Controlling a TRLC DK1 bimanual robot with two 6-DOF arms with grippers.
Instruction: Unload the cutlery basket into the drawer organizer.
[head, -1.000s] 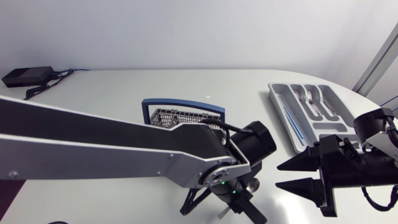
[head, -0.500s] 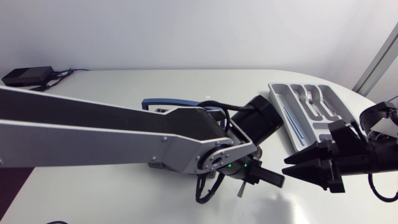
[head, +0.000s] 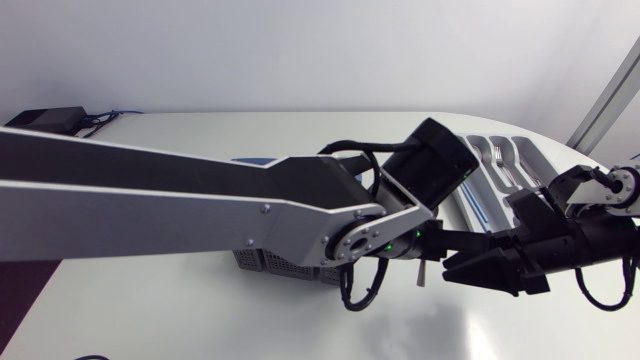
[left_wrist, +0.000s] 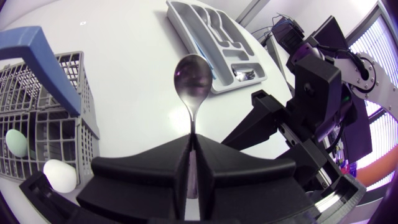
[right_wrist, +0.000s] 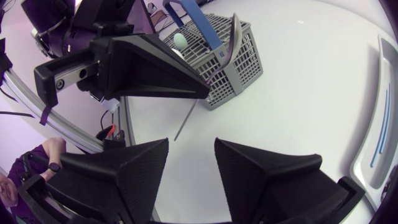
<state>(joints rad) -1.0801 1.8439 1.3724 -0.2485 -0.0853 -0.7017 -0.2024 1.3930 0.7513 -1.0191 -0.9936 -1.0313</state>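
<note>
Left wrist view: your left gripper is clenched on the spoon handle, handle end offered toward the released right gripper, probably for handover, between cutlery basket and far-right drawer organizer.

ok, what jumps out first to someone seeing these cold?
The spoon, clamped by its handle in the left gripper and held above the table between the cutlery basket and the drawer organizer. Next, the right gripper: open, facing the left one at close range, with the spoon's handle end just ahead of it.
</note>
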